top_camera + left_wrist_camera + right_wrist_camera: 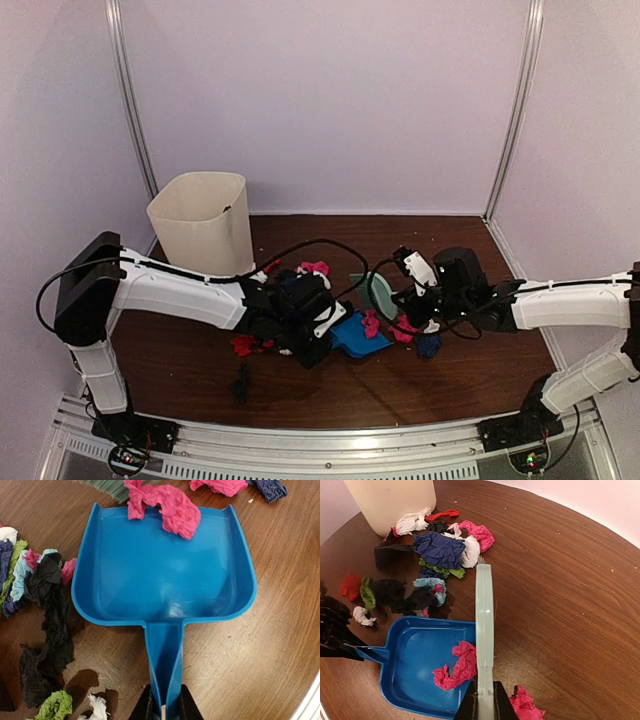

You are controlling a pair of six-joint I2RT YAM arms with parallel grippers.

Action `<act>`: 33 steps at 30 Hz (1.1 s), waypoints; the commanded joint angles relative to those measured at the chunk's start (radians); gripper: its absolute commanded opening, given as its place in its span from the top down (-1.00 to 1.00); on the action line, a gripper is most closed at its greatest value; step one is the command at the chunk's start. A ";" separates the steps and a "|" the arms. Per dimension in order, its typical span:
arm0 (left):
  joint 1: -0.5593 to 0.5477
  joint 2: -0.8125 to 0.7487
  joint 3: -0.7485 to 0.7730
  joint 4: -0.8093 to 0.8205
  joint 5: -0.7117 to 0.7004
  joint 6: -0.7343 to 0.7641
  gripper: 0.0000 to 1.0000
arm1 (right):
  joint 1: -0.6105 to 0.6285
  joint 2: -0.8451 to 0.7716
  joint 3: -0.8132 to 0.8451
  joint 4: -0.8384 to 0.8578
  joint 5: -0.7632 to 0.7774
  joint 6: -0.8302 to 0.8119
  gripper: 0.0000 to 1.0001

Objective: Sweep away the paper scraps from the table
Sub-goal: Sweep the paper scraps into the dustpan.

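White-shelled with bulky black joint housings, the left arm [175, 288] and right arm [575, 300] trail looping black cables [320, 243] and rise from black bases [135, 430] dotted with tiny red and green lights [127, 461], the left claw [165, 706] and right claw [485, 700] black-fingered.

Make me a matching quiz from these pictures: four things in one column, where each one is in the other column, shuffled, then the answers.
1. dustpan
2. brush
3. bin
4. pink scrap

A. gripped by the right gripper
B. standing upright at the far left of the table
C. lying over the dustpan's front lip
D. handle clamped in the left gripper

Pairs: 1-D, 2-A, 3-B, 4-C
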 commanded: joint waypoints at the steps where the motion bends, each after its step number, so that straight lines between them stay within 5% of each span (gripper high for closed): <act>1: 0.008 -0.005 -0.024 0.070 0.000 0.023 1.00 | -0.001 -0.029 -0.002 0.038 -0.138 0.048 1.00; 10: 0.008 -0.014 -0.064 0.150 0.011 0.050 1.00 | -0.002 -0.198 -0.093 0.045 -0.161 0.213 1.00; 33: -0.020 -0.025 -0.074 0.141 0.167 0.083 1.00 | -0.004 -0.574 -0.074 -0.392 0.539 0.482 1.00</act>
